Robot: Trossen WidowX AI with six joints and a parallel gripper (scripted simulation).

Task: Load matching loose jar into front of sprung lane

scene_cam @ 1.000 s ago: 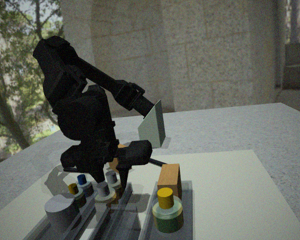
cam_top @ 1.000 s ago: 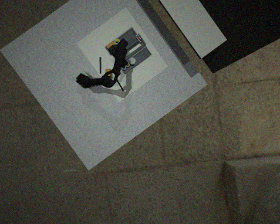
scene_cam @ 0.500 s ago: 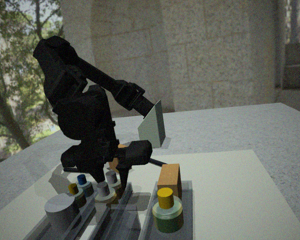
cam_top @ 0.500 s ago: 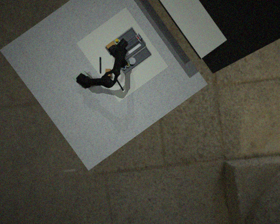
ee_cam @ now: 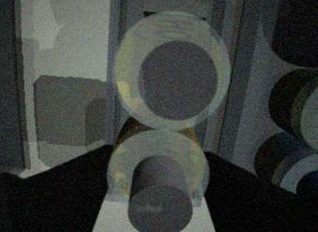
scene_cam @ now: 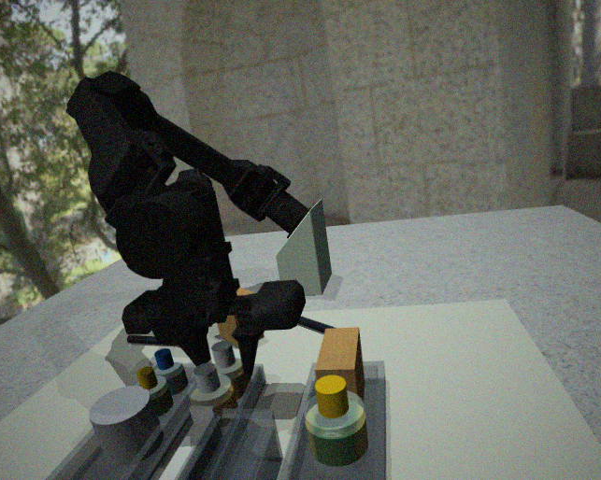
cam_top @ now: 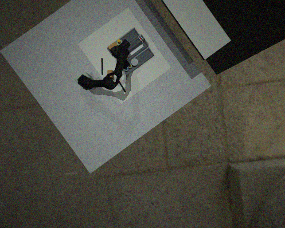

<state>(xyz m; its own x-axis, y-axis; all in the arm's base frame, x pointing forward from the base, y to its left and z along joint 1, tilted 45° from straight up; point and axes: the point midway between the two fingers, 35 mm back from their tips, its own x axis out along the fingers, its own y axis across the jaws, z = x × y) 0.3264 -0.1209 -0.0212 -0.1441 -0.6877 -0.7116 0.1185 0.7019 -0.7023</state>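
Note:
My gripper (scene_cam: 225, 369) (ee_cam: 157, 156) is shut on a grey-capped jar (scene_cam: 231, 367) (ee_cam: 159, 181) with amber contents, at the front end of the sprung lane. A matching grey-capped jar (scene_cam: 211, 394) (ee_cam: 178, 79) stands in the lane directly behind it; their rims meet or nearly meet in the wrist view. The held jar looks roughly upright and in line with the lane. Its base is hidden, so I cannot tell whether it touches the lane floor. The front stop is mostly hidden by the held jar. The pusher plate is not clearly visible. The arm hides the row in the top view.
A yellow-capped jar (scene_cam: 158, 394), a blue-capped jar (scene_cam: 174, 376) and a wide grey cylinder (scene_cam: 120, 407) (cam_top: 134, 62) stand in the neighbouring lane. Across the rack are a green jar (scene_cam: 336, 446) and an orange block (scene_cam: 337, 350). Black rods (cam_top: 102, 66) (cam_top: 122, 87) lie in front.

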